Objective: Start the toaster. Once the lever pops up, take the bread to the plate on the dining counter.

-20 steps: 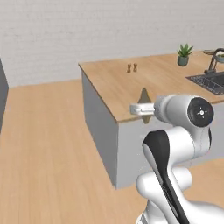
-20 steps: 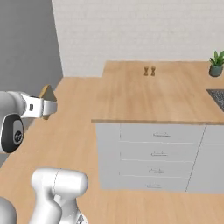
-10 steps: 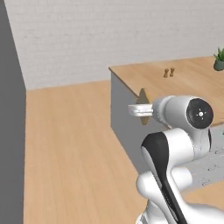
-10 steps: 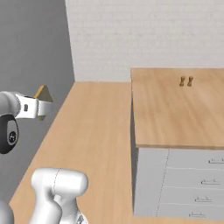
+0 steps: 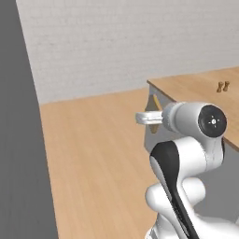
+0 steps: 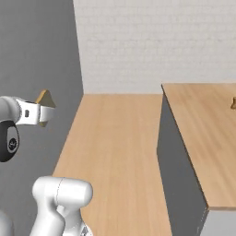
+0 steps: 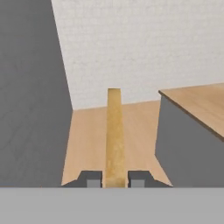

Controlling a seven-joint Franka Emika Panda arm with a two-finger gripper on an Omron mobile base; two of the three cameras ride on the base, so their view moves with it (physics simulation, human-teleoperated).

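My gripper (image 7: 115, 178) is shut on the bread (image 7: 114, 135), a thin tan slice seen edge-on that stands straight out between the fingertips. In the left base view the bread (image 5: 154, 101) sticks up from the gripper (image 5: 150, 113), in the air over the wooden floor and just off the corner of the dining counter (image 5: 196, 86). The right base view shows the bread (image 6: 44, 97) in the gripper (image 6: 42, 110) at the far left, well away from the dining counter (image 6: 203, 124). The toaster and the plate are out of view.
A tall grey panel (image 6: 37, 55) rises at the left and a white brick wall (image 7: 131, 43) stands ahead. Open wooden floor (image 6: 115, 138) runs between the panel and the counter's grey side (image 7: 183, 148). Two small brown shakers (image 5: 223, 86) stand on the counter.
The whole picture has shifted: the camera has swung left, so the counter has slid to the right and the grey panel has come in. The gripper still holds the bread the same way.
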